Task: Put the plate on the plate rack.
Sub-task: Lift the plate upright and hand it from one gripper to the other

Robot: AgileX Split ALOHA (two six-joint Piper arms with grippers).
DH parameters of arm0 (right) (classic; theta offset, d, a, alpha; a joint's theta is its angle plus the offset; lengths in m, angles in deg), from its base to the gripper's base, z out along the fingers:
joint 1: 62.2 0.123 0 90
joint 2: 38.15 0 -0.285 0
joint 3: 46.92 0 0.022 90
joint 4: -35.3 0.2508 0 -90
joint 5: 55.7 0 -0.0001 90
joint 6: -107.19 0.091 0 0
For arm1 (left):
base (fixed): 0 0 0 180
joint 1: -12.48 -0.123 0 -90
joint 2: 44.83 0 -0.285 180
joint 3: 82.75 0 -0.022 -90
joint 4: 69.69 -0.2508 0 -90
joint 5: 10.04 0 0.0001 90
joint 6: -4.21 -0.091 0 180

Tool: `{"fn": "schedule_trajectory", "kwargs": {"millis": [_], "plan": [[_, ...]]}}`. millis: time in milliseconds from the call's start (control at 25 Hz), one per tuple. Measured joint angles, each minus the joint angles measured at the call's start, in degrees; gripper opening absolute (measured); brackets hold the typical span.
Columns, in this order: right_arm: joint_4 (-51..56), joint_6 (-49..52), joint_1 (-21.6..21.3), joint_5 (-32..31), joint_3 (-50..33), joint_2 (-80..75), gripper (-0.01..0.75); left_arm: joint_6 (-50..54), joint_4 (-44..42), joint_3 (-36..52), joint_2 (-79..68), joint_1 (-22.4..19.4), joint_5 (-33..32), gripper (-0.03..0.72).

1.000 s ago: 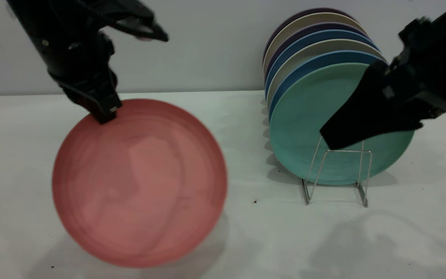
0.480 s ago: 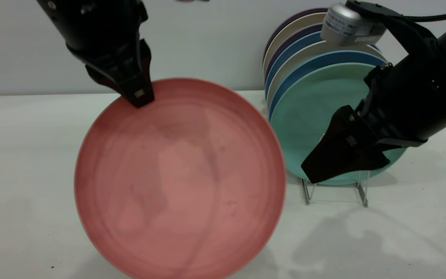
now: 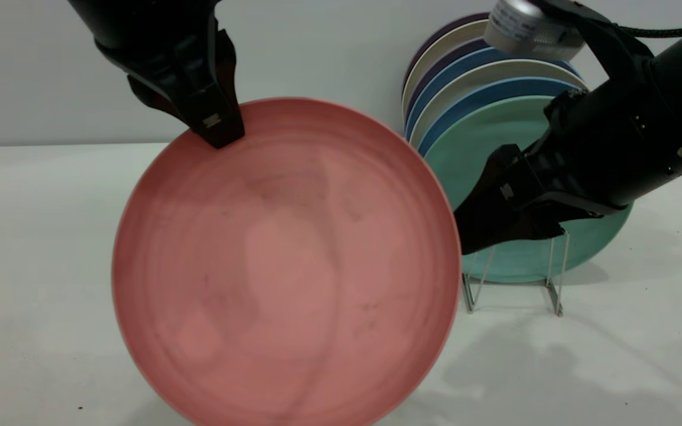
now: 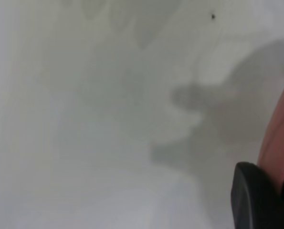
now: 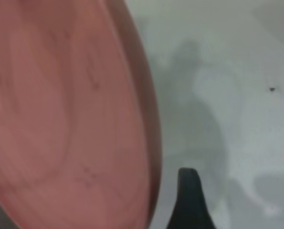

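Left gripper [image 3: 214,127] is clamped on the plate [image 3: 285,263] at its 11 o'clock rim, holding it upright, face to camera, clear of the table [image 3: 613,355]. The plate rack [image 3: 515,275] lies toward 3 o'clock, and the right gripper [image 3: 477,228] sits between them, near the plate's 3 o'clock edge; it is open. The rack holds a teal plate [image 3: 512,148] foremost, with blue and cream plates behind

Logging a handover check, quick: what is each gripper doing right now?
Left gripper: shut on the pink plate, pinching its upper rim.
Right gripper: at the plate's right edge, in front of the teal-green plate; open.
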Motion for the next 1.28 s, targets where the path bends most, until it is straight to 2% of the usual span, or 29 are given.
{"fn": "schedule_trajectory", "kwargs": {"millis": [320, 480, 640, 760, 1000, 1280], "plan": [[-5.9, 3.5, -0.1, 2.1, 0.0, 0.0, 0.581, -0.9, -1.2, 0.0, 0.0, 0.0, -1.4, 0.012], [-7.1, 5.8, -2.7, 2.1, 0.0, 1.7, 0.581, -0.9, -2.3, 0.0, 0.0, 0.0, -1.8, 0.012], [-7.1, 7.5, -5.7, -3.5, 2.2, 5.1, 0.581, -0.9, -2.5, 0.0, 0.0, 0.0, -1.8, 0.012], [-7.1, 7.7, -5.9, -8.4, 3.8, 5.7, 0.581, -0.9, -2.0, 0.0, 0.0, 0.0, -1.3, 0.012], [-6.3, 7.7, -5.9, -9.5, 3.9, 3.5, 0.581, -1.7, 0.1, 0.0, 0.0, 0.0, -0.3, 0.012], [-0.8, 5.1, -5.9, -13.6, 4.0, 0.0, 0.581, -2.1, 1.1, 0.0, 0.0, 0.0, 0.1, 0.012]]}}
